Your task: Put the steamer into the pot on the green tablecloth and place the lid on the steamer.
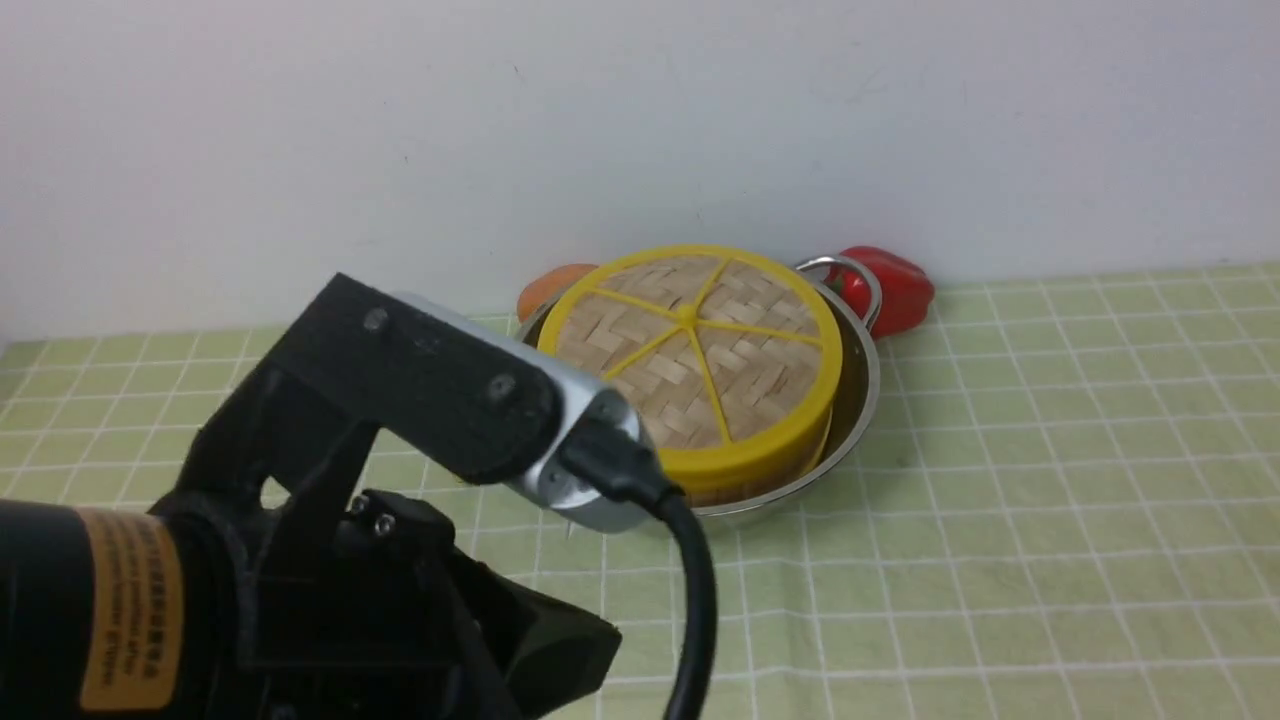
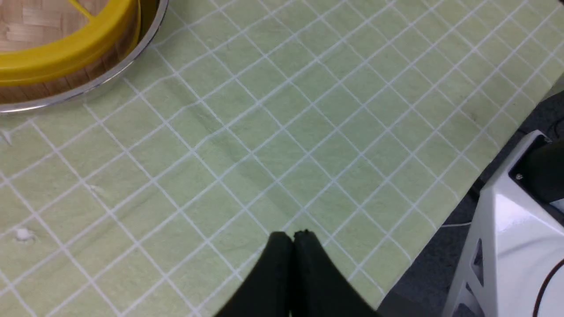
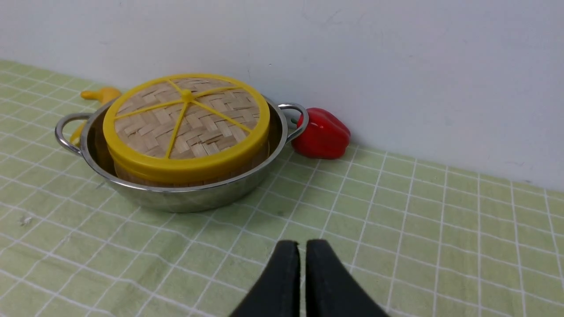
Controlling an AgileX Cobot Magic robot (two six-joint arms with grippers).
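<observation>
Woven-bamboo lid (image 1: 690, 345) seated on the steamer (image 3: 189, 176) inside the pot (image 3: 176, 196) on the green tablecloth (image 1: 1000, 560), red pepper (image 3: 321, 136) just beside the pot's handle, left gripper (image 2: 293, 235) closed and empty, right gripper (image 3: 302, 246) with a slim gap between its fingertips, holding nothing, well apart from the pot.

From between the arms we look forward and slightly down across the green tablecloth (image 1: 1050, 450) to the white wall (image 1: 640, 120), with the left arm (image 1: 330, 520) close up, filling the lower left. Our left wrist camera looks steeply down at the cloth from near, catching only an edge of the pot (image 2: 110, 75) in a corner. Our right wrist camera sits low, facing the wall, farther back. All three share the pot and its lid (image 3: 187, 121).
</observation>
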